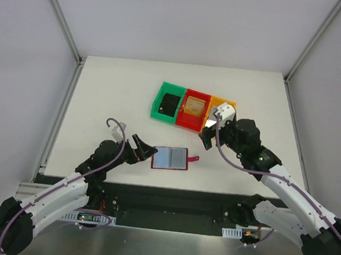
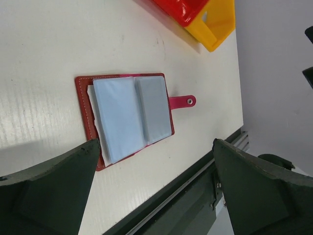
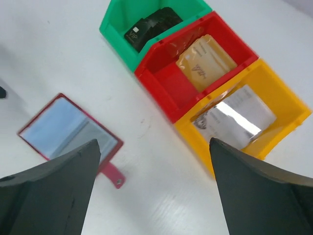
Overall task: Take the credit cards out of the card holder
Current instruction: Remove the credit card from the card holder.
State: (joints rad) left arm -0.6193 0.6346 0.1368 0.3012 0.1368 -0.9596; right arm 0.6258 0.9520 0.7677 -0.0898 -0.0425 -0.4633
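The left gripper (image 1: 146,147) is hovering wide open, holding nothing, just left of the card holder (image 1: 170,157). The holder is lying spread flat on the table (image 1: 102,92), its blue-grey sleeves facing up. No card is showing in them, though a pale edge is peeking from under one sleeve and it is unclear what that is.

Counting rightward, there is one holder and three bins: the green bin (image 1: 159,104) is carrying some black cards (image 1: 170,104), the red bin (image 1: 197,93) some tan-gold cards (image 1: 194,106), and the orange bin (image 1: 227,102) one silvery card (image 3: 234,115). That makes more than three cards, all out.

The right gripper (image 1: 208,137) is hanging open and empty by the orange bin. The emptying is looking finished; the next move is probably a check of that pale edge, or both arms pulling clear.
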